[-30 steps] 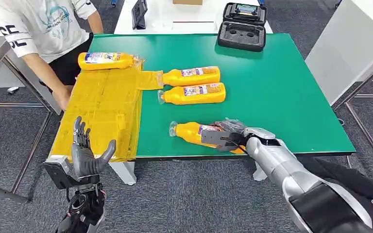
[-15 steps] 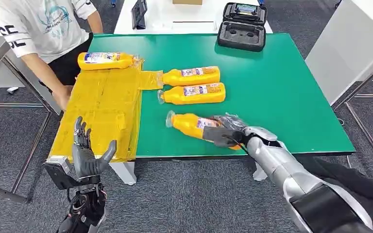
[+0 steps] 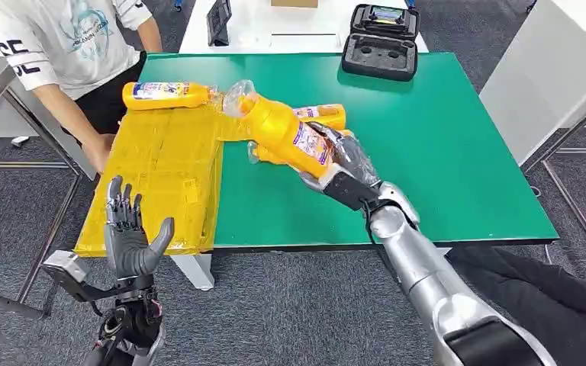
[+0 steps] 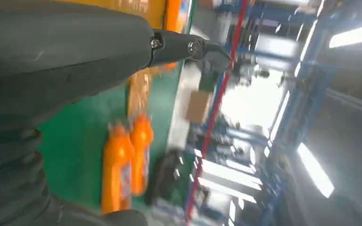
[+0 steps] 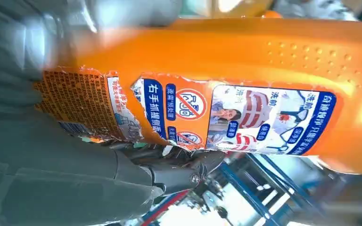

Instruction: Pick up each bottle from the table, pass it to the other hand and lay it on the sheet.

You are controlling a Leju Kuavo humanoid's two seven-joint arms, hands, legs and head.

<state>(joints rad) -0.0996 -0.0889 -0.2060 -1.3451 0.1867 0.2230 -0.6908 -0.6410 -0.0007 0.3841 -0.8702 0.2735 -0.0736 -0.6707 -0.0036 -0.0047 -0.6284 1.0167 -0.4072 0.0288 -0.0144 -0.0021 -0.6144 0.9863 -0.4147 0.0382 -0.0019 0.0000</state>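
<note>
My right hand (image 3: 345, 177) grips an orange bottle (image 3: 284, 131) by its lower body and holds it tilted in the air above the green table (image 3: 427, 145), cap pointing up and left; its label (image 5: 226, 117) is close up in the right wrist view. Two more orange bottles (image 3: 322, 116) lie side by side on the table behind it, partly hidden, and appear as orange bottles (image 4: 125, 160) in the left wrist view. A fourth bottle (image 3: 164, 94) lies at the far end of the yellow sheet (image 3: 160, 175). My left hand (image 3: 130, 236) is open, fingers up, raised above table height at the sheet's near edge.
A person (image 3: 69, 46) in a white shirt stands at the table's far left, one hand by the sheet's edge. A black case (image 3: 381, 42) sits at the table's far edge. A white table (image 3: 557, 69) stands to the right.
My right hand has lifted the near bottle off the table and carried it up and leftward, tilting its cap upward. My left hand has shifted slightly left and up.
</note>
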